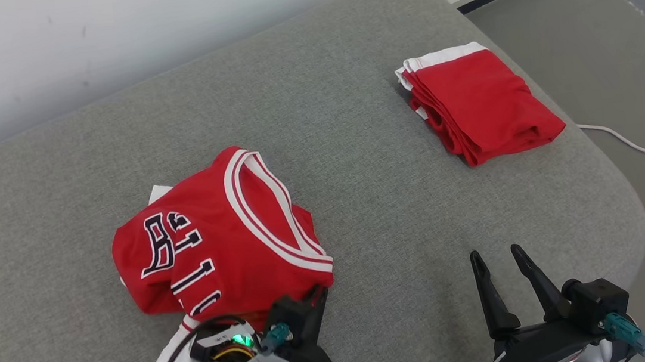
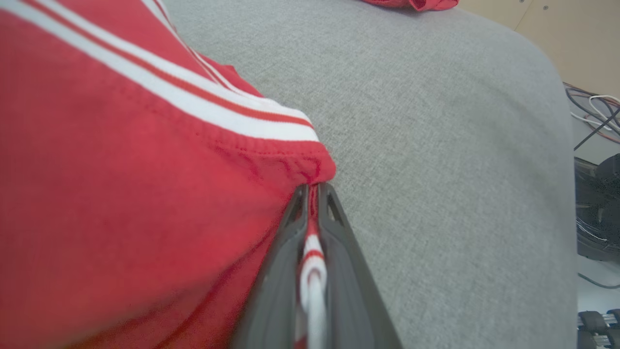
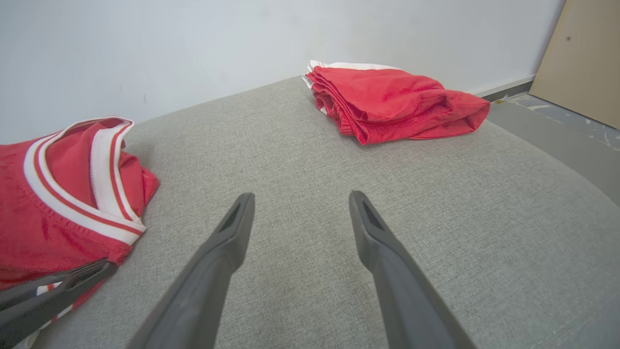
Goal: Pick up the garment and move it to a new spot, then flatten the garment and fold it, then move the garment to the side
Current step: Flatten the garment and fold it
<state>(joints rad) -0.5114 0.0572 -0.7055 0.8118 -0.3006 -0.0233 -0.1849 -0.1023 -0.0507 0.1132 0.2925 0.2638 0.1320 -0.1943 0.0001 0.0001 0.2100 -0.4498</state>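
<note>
**Desk:** How far along are you?

**Me:** Early, I'd judge. My left hand (image 2: 314, 188) is clamped on an edge of the red sports jersey with white-and-red striped trim and dark lettering (image 1: 215, 240). A strip of that trim is pinched between its fingers. The jersey lies bunched and creased on the padded grey fabric worktop (image 1: 391, 209), directly ahead of that hand and off to the left of my right one. Moving, flattening, folding and setting aside all look undone.

**Desk:** And the right?

**Me:** My right hand (image 1: 495, 251) has its fingers apart and holds nothing, with bare weave under it. Well beyond its fingertips sits a folded red cloth with a white band (image 1: 482, 104), in neat layers.

**Desk:** Fabric?

**Me:** It's thin and smooth, with a ribbed V-neck. I expect it to drape and slide.
</note>
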